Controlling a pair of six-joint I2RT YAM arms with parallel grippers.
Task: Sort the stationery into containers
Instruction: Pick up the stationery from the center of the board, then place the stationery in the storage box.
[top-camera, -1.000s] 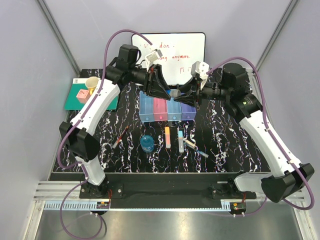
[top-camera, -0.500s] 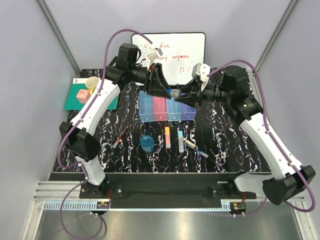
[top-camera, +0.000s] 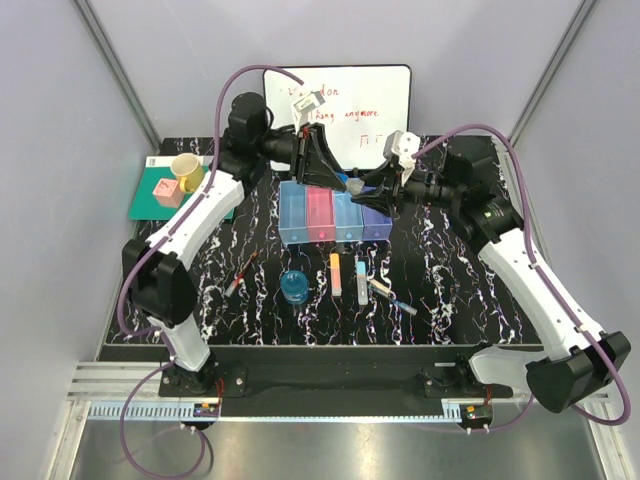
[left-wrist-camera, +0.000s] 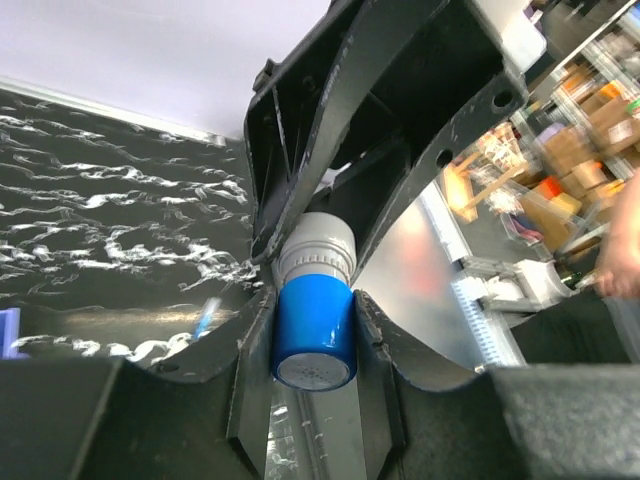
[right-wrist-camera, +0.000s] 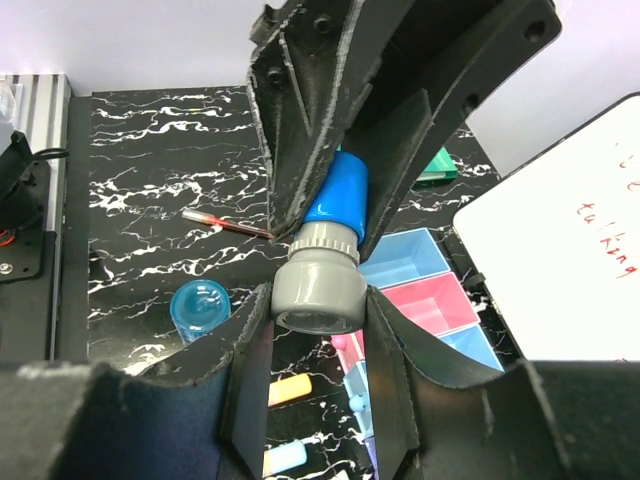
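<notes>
Little of the sorting looks done. The row of four joined translucent plastic bins (top-camera: 320, 237) (blue, pink, blue, purple) sits just below both pincers and a little to their near side. No item can be made out inside any bin, though the fingers hide the far ends. Well to the near side of the pincers, these lie loose on the black marbled tabletop (top-camera: 450, 290): the thin dark-red pen (top-camera: 240, 272), the round blue translucent cup (top-camera: 294, 286), the orange stubby marker (top-camera: 335, 274), the light-blue stubby marker (top-camera: 361, 281) and the small white and blue pens (top-camera: 388, 295). All of them are yet to be binned. The one piece in hand is a short thick blue-and-grey marker (top-camera: 351, 185), held in the air between the two sets of tips. The left gripper (left-wrist-camera: 313, 335) is clamped on its blue end and the right gripper (right-wrist-camera: 318, 300) on its wider grey end, so both have it pinched at once. Its long axis runs straight from one pincer to the other, about level and roughly along the row of bins. The blue end points into the left pincer and the grey end into the right. I judge this to be a hand-over or a cap pull, but I cannot tell which.
</notes>
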